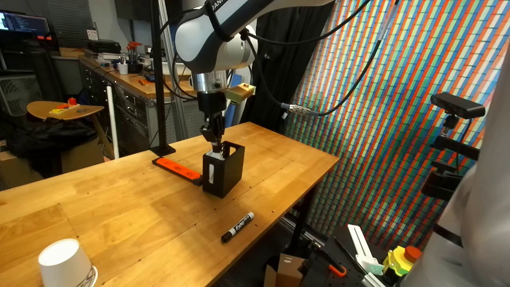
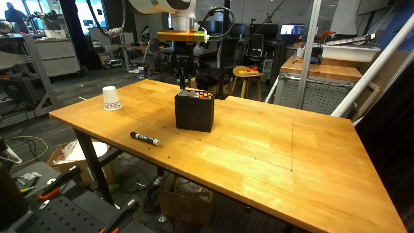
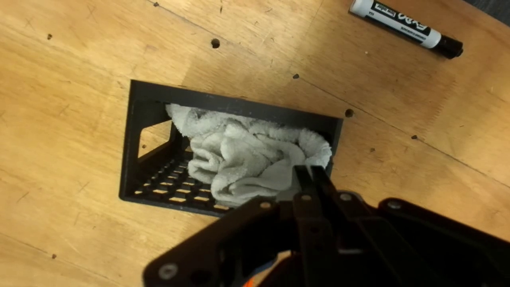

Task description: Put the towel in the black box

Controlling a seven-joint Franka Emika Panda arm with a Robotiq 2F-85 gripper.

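The black box (image 2: 194,113) stands upright on the wooden table in both exterior views. Inside it lies the white towel (image 3: 247,159), crumpled into folds that fill the side nearer my fingers; the far left of the box shows bare mesh floor. A little cloth peeks above the rim in an exterior view (image 2: 189,93). My gripper (image 3: 309,167) points down at the towel's right end, at the box opening. Its fingertips are almost together, with only a thin slit between them. I cannot tell whether any cloth is pinched there.
A flat orange strip in a black frame (image 1: 179,169) lies against the box. A black post (image 1: 162,150) rises from the table behind it. A marker (image 2: 144,138) lies near the table edge, and an upturned white cup (image 2: 111,97) stands farther off.
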